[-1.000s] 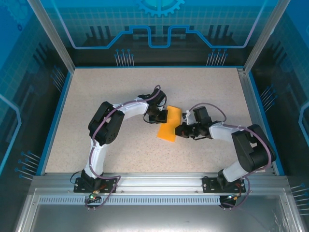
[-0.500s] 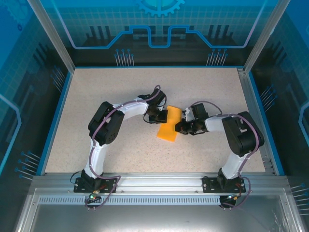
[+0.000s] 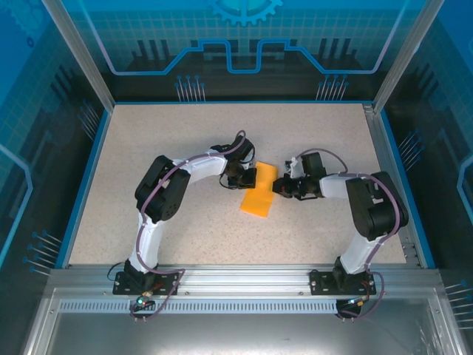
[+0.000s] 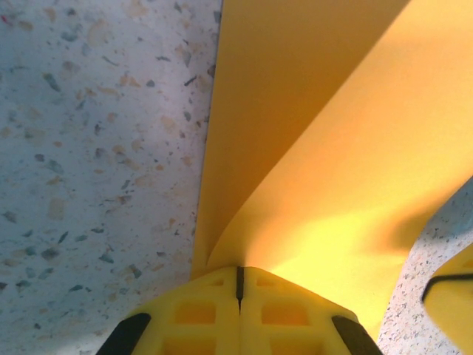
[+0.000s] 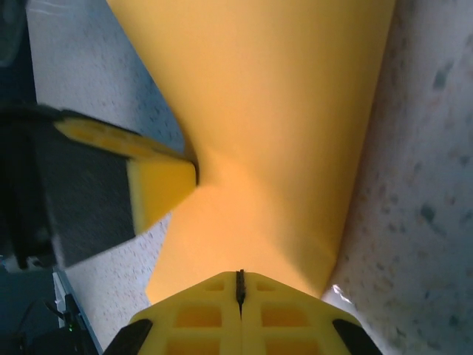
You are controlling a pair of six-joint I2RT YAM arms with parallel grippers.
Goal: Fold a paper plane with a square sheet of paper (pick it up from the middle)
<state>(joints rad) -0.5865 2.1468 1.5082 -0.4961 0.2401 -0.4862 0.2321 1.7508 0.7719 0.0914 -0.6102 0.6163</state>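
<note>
- The square sheet of paper [image 3: 257, 198], folded over, lies mid-table [image 3: 185, 140]; its long axis runs far to near, the near end leaning left.
- Left gripper [image 3: 247, 177] is pinched closed on its far-left edge.
- Right gripper [image 3: 276, 185] is shut, holding nothing, at the far-right edge.
- Since a second ago the right gripper has slid farther along that edge.

Speckled beige stone-pattern tabletop [image 3: 185, 133] with blue edging. One orange-yellow folded paper sheet [image 3: 259, 196] lies near its centre, upper layer curling up off the surface.
</note>
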